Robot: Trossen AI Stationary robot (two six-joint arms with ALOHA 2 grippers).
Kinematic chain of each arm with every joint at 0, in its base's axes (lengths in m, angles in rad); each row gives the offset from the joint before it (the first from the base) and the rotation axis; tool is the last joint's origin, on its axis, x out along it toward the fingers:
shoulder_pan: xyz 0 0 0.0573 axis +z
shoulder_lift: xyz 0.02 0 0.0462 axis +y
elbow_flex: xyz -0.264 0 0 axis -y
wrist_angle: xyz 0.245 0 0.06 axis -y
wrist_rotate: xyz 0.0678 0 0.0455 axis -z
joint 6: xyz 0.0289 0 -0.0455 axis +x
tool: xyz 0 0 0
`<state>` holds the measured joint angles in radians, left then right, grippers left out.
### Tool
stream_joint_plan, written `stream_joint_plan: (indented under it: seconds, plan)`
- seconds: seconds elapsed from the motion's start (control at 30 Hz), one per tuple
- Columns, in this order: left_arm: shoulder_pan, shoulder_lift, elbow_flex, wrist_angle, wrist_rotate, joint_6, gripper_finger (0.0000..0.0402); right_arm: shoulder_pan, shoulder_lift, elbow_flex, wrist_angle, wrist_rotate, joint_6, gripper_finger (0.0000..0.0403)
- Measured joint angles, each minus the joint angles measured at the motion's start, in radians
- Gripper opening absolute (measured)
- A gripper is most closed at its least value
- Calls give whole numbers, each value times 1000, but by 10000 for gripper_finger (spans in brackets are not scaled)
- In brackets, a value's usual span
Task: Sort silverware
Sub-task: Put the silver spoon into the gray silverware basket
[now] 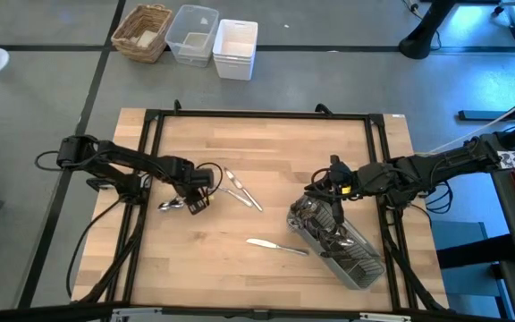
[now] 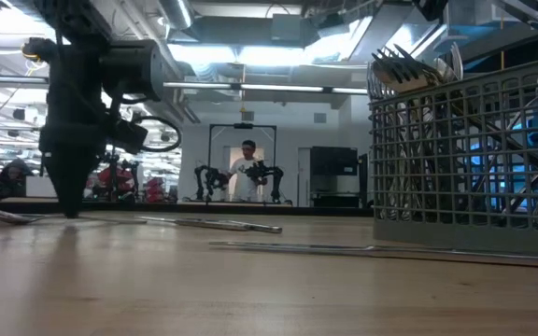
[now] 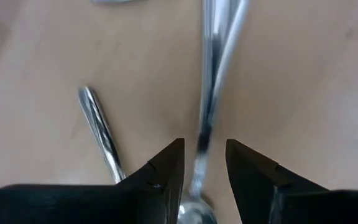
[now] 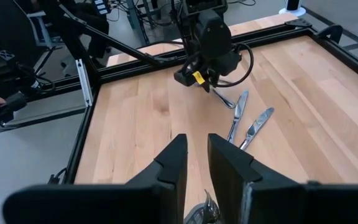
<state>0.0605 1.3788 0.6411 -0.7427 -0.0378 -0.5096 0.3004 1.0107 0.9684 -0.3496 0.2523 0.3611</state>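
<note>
My left gripper points down at the table's left middle, open, fingertips close to the wood. Its fingers stand on either side of a spoon's thin neck; I see no touch. A second piece lies beside it. Two more pieces lie flat toward the table's middle, and a knife lies nearer the near edge. My right gripper hovers over the far end of the grey caddy, which is packed with silverware. Its fingers are narrowly open.
Black frame rails run along the table's edges. A wicker basket, a clear bin and a white bin sit on the floor beyond the far edge. A person stands far off in the room.
</note>
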Motion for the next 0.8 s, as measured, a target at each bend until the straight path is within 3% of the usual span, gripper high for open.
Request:
stream_joint_plan:
  seconds: [0.13,0.3,0.5,0.6,0.67,0.8]
  plan:
    - [0,0,-36,46,-70,27,111,0,0,0,0,0,0,67]
    - [0,-4,-65,56,-74,28,105,0,0,0,0,1,0,67]
    - [-1,-4,-66,97,-38,19,21,0,0,0,0,1,0,67]
    - [0,-1,-47,88,-13,-29,14,0,0,0,-1,1,0,67]
    - [1,3,-24,80,33,-40,16,0,0,0,-1,1,-1,67]
    - [-1,2,38,79,263,-60,7,0,-1,0,-1,1,-25,67]
